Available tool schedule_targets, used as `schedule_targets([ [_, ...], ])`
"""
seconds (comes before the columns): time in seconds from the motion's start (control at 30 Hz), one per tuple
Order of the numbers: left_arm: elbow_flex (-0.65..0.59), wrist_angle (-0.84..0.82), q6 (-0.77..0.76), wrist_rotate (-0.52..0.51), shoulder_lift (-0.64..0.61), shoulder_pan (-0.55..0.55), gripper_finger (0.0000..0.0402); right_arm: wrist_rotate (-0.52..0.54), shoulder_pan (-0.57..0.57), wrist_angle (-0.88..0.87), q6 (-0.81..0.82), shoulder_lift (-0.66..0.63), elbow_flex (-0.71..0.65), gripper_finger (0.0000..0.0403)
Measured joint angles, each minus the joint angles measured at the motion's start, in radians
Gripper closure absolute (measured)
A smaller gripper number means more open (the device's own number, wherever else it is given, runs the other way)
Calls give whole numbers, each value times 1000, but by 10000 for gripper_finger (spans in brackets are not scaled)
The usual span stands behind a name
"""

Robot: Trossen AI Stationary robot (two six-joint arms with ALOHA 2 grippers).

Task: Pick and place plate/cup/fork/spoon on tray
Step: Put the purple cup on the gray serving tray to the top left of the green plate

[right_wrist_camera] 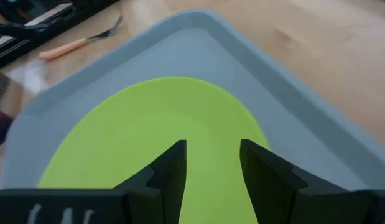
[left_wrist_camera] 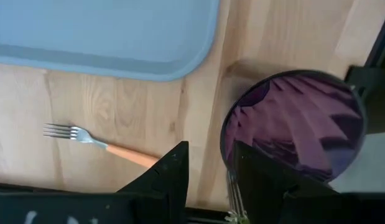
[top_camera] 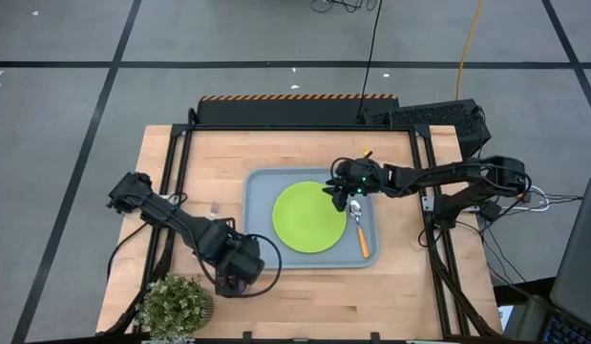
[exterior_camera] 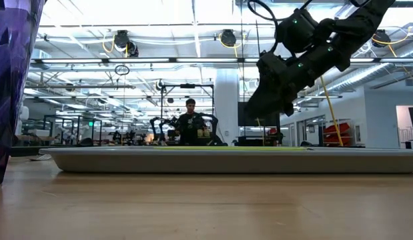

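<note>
The lime-green plate [top_camera: 309, 217] lies flat in the grey-blue tray [top_camera: 260, 191]. The spoon [top_camera: 358, 227] lies in the tray to the plate's right. My right gripper [right_wrist_camera: 214, 165] is open and empty, and hovers over the plate's far right part [top_camera: 338, 188]. The purple cup [left_wrist_camera: 295, 121] stands upright on the table near the front left. My left gripper [left_wrist_camera: 211, 174] is open above it, one finger over the cup's mouth and one outside its rim. The fork [left_wrist_camera: 99, 144] lies on the table left of the tray, beyond the cup. The high view shows part of the fork but not the cup.
A potted plant [top_camera: 176, 306] stands at the table's near left corner, close to my left arm. Dark equipment [top_camera: 433, 119] sits at the far right. A person [exterior_camera: 191, 123] stands in the room beyond the table.
</note>
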Motion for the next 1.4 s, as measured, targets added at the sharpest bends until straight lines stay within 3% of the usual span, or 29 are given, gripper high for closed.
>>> schedule_targets([
  [1.4,-5,85,1,-8,0,-44,273,31,38,0,-17,0,0,259],
])
